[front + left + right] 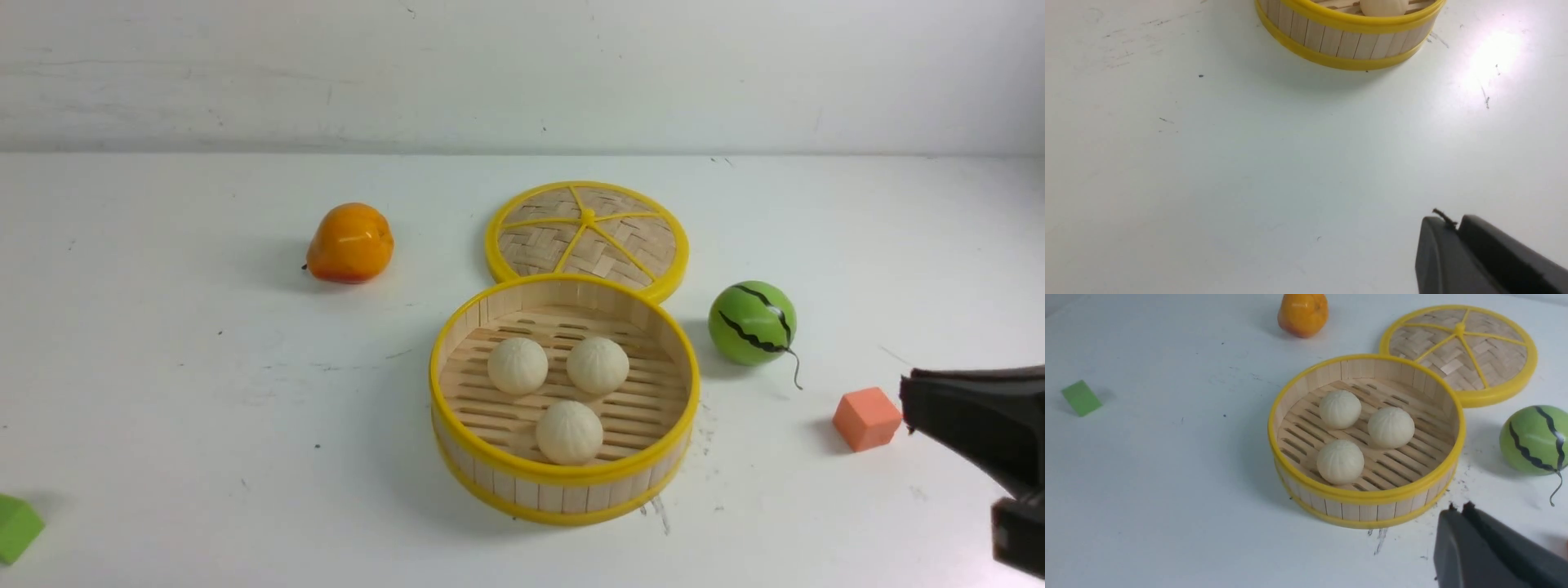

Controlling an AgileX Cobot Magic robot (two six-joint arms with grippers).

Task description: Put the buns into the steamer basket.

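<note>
White matte tabletop (204, 392), scuffed with small dark specks and smears, backed by a pale wall (522, 73); no writing, brand or label readable anywhere. Nearest, at the left edge, a green block (15, 527) with flat faces and sharp corners. On the right, the right gripper (1457, 508), black and smooth, fingers pressed together on nothing, hanging above the table beside an orange-pink cube (867, 418). Left gripper (1447, 222) seen only from its own wrist camera, dark fingers together with barely a slit between, a short frayed thread at the tip, nothing held, over bare table short of the basket. In the middle, the steamer basket (563, 478): round, shallow, upright wall of narrow pale wooden staves, glossy yellow rims top and bottom, slatted bamboo floor with gaps. Inside on the slats, all three buns, cream-white, matte, round, faintly pleated: one near the front wall (569, 432), two behind it side by side, left (518, 366) and right (598, 365), close together, not clearly touching. Right of the basket, a glossy green watermelon ball (752, 322) with wavy black stripes and a thin curled stem. Behind the basket, touching or nearly touching its far rim, a flat woven lid (588, 237) with yellow rim and spokes. Farther left, a shiny orange fruit (350, 242), well apart.
</note>
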